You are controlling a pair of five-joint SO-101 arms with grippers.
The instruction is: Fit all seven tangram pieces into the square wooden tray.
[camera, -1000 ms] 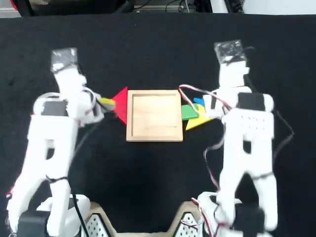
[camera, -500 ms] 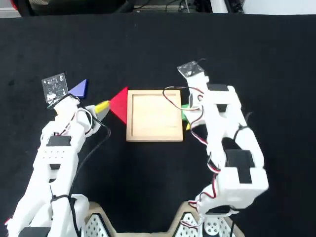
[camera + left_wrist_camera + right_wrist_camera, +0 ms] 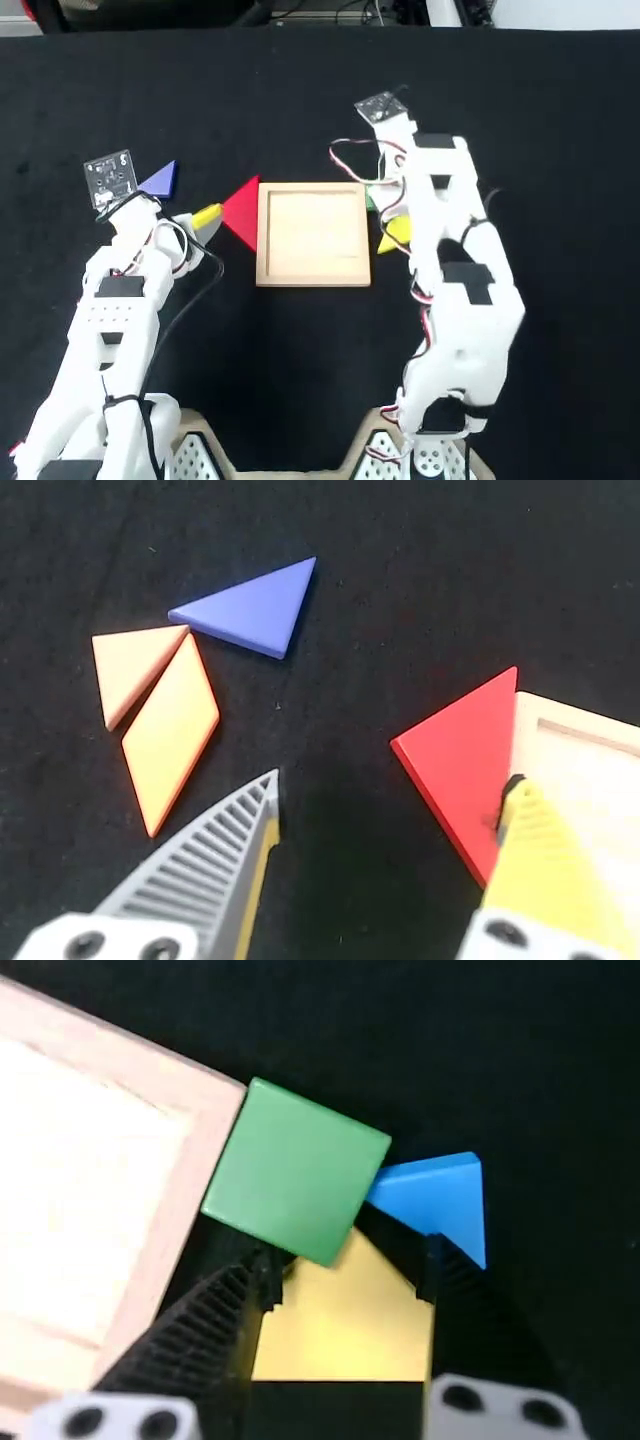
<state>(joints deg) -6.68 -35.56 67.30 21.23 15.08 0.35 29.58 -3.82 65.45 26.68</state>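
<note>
Pale, faintly grained wood marks the tray [image 3: 313, 279] against the flat black table [image 3: 300, 90]. Toward the table's left edge lie a red triangle [image 3: 243, 211], a violet-blue triangle [image 3: 161, 180], a peach triangle [image 3: 125, 660] and an orange parallelogram [image 3: 170, 730]. Toward its right edge are a green square [image 3: 295, 1185], a bright blue triangle [image 3: 440, 1200] and a yellow triangle [image 3: 345, 1325], each piece one plain colour. The left arm [image 3: 110, 320] and right arm [image 3: 460, 300] are white. The left gripper [image 3: 393, 778] pairs a grey ribbed finger [image 3: 215, 850] with a yellow one, while the right gripper [image 3: 346, 1255] has black ribbed fingers [image 3: 200, 1330]
</note>
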